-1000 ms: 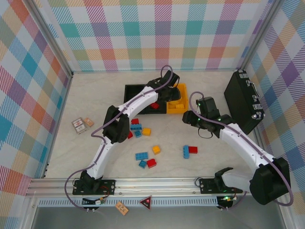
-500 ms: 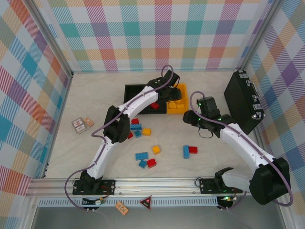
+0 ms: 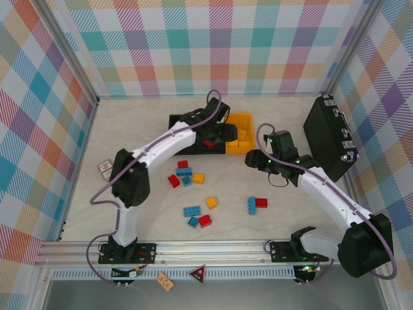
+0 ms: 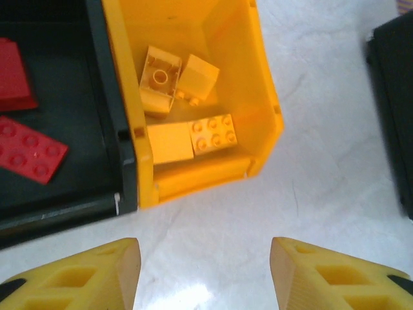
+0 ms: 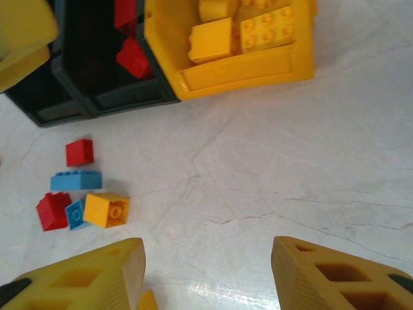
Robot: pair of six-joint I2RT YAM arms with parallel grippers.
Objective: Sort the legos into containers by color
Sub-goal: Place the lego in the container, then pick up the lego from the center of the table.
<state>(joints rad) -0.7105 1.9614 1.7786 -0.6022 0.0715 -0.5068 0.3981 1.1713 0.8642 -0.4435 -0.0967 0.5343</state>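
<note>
- The left gripper [image 4: 204,250] hangs over bare table [image 4: 310,161] just in front of the yellow bin [image 4: 261,77]; its fingers are spread wide with nothing between them.
- The right gripper [image 5: 208,250] is likewise spread and empty, over the table on the near side of the same bin, well apart from it.
- Done so far: four yellow bricks [image 4: 213,134] lie inside the yellow bin, and a few red bricks [image 4: 29,155] lie in the middle black bin [image 4: 110,97] beside it.
- The far black bin [image 3: 179,121] is partly covered by the left arm — I cannot tell what is in it. No blue brick can be seen in any bin.
- Left to do: about ten loose bricks [image 3: 205,220] lie scattered on the table nearer the arm bases — blue, red and orange ones mixed. The sort looks roughly half done, with the blue ones apparently untouched.
- Writing: none can be read. The bricks' studs show no legible lettering, the printed card [image 3: 105,168] at the left is too small to make out, and the black case [image 3: 328,139] at the right shows no label.
</note>
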